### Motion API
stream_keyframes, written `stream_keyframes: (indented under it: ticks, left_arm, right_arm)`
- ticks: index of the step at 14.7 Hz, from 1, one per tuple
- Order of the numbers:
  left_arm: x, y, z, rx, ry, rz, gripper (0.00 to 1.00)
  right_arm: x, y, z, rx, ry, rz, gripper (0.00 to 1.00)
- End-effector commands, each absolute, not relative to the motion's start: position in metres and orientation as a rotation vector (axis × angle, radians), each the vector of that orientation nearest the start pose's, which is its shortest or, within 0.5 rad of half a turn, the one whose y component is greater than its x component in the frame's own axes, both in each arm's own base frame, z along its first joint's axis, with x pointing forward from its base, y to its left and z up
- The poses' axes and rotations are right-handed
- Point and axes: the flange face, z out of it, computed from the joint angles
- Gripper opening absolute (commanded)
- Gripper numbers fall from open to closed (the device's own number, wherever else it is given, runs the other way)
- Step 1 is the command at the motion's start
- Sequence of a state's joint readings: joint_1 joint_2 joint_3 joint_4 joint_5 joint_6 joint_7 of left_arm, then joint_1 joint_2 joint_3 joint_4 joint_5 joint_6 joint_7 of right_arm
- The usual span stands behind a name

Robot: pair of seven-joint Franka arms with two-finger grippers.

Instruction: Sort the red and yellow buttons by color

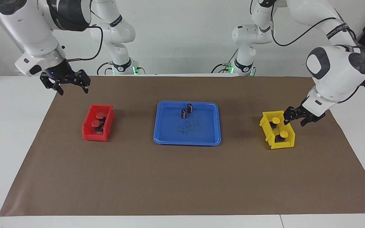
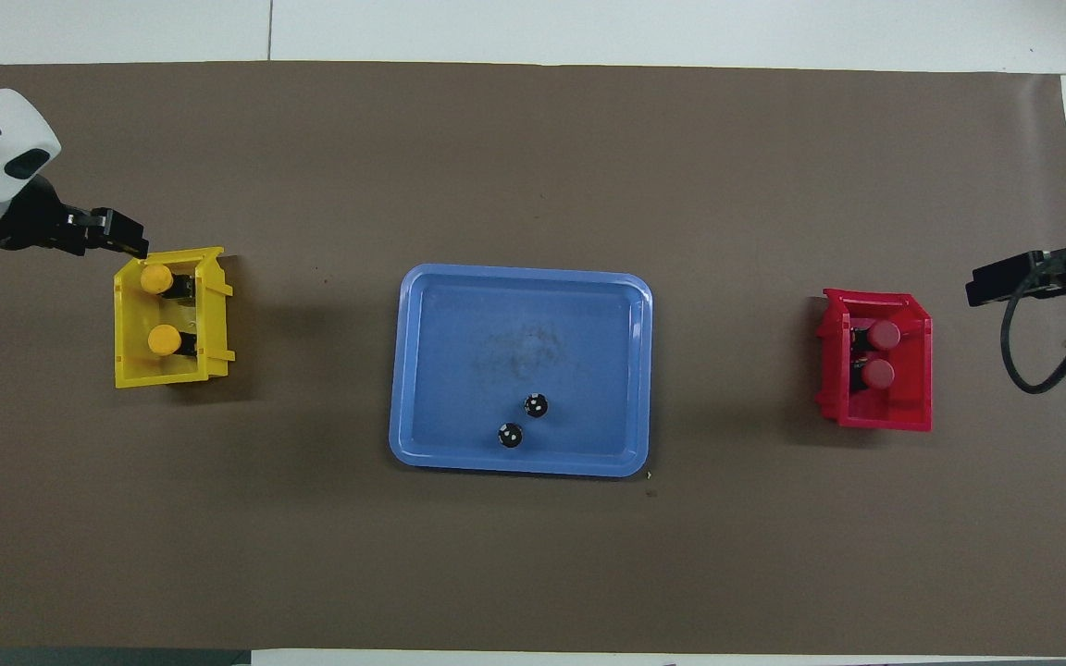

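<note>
Two small dark cylinders (image 1: 186,111) are standing upright in the blue tray (image 1: 169,136) at mid-table, in its half nearer the robots, close together, apart from everything else. Toward the right arm's end, the red bin (image 1: 89,133) is holding both red buttons (image 1: 98,120), caps facing up, lined up one farther from the robots than the other along the bin's long axis. Toward the left arm's end, the yellow bin (image 1: 266,125) is holding both yellow buttons (image 1: 280,127) the same way, caps up, in a row along the bin. The right gripper (image 1: 72,89) is hanging in the air over bare brown mat, by the red bin's end farther from the robots, fingers spread and empty. The left gripper (image 1: 294,121) is hovering above the yellow bin's outer rim, fingers apart, gripping nothing.
</note>
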State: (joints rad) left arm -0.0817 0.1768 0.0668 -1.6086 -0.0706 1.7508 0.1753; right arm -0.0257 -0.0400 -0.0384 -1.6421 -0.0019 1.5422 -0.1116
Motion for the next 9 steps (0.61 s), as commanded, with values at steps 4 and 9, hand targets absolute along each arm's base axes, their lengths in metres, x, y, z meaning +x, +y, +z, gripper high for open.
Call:
stream_keyframes:
  ticks: [4, 9]
  left_arm:
    - [0.591, -0.020, 0.586, -3.123, 0.332, 0.113, 1.00]
    - [0.572, -0.019, 0.625, -3.131, 0.336, 0.093, 1.00]
  right_arm:
    - [0.527, -0.075, 0.626, -3.130, 0.073, 0.168, 1.00]
    - [0.521, -0.085, 0.620, -3.130, 0.096, 0.144, 1.00]
